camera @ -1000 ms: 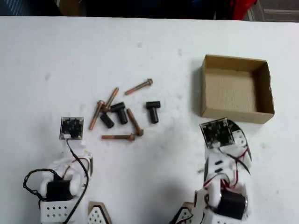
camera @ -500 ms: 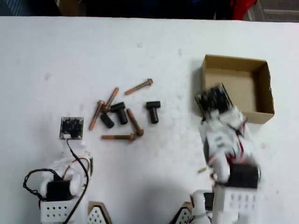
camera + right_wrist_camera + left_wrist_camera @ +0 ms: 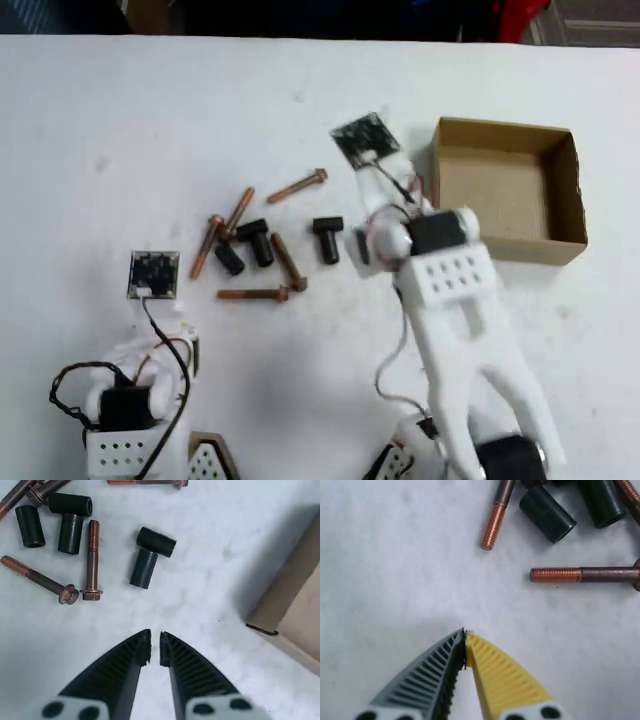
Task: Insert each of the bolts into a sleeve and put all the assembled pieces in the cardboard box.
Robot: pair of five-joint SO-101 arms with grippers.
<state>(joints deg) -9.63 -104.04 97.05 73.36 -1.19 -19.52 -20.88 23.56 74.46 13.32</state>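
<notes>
Holds nothing in right hand, fingers a sliver apart. Risks knocking sleeve, 9 o'clock of cardboard box, unless opened wider.

Open table stretches left of the bolt pile and beyond it. On its right, the right arm fills the gap toward the cardboard box, seemingly leaving little passage.

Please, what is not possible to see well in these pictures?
- Left wrist view: the head of one bolt, cut by the edge.
- Right wrist view: most of the cardboard box, cut by the edge.
- High view: the cardboard box's near corner, behind the right arm.
</notes>
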